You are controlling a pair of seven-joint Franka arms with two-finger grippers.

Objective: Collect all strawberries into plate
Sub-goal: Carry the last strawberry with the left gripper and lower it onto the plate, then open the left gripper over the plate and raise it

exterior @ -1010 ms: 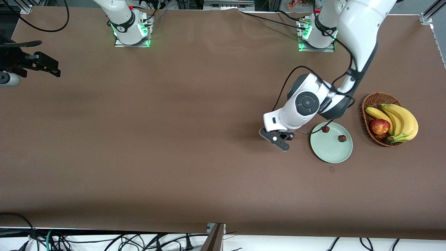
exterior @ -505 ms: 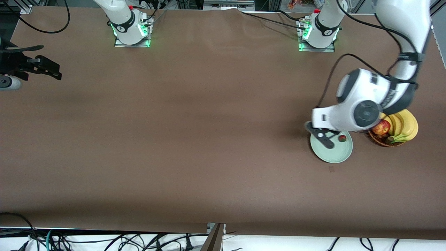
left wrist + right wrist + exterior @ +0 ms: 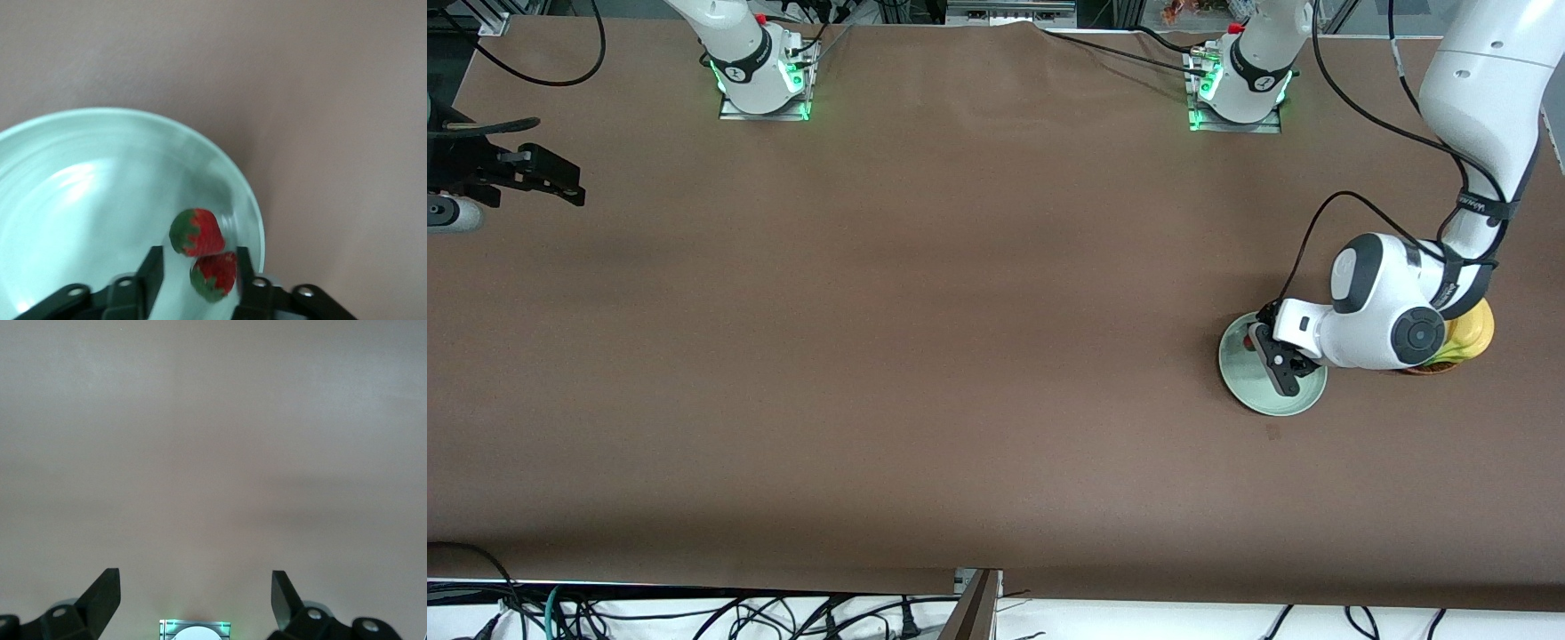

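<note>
Left gripper (image 3: 1279, 360) hangs over the plate (image 3: 1240, 382), which sits on the table (image 3: 925, 338) toward the left arm's end, just beside the basket. The arm's wrist housing covers most of the basket (image 3: 1423, 369) in the front view; only a sliver of wicker and part of the bananas (image 3: 1474, 331) show past it. In the left wrist view the fingers (image 3: 152, 273) stand apart, with two strawberries between and just ahead of them: one berry (image 3: 196, 232) lies on the plate (image 3: 80, 200) near its rim, the other berry (image 3: 215, 275) sits closer to the fingers and touches the first. Cannot tell whether the closer berry rests on the plate or is pinched; a gap shows only between it and the left finger, so jaws read as apart, gripping nothing. Both berries are red with green caps. A third strawberry is not visible in any view; the front view shows only part of one berry, the gripper and wrist covering part of the plate. Right gripper (image 3: 543, 173) waits at the right arm's end of the table, up in the air over bare tabletop; the right wrist view shows its fingers (image 3: 100, 597) spread wide with nothing between them and brown table surface (image 3: 213, 453) and part of a white robot base below.
</note>
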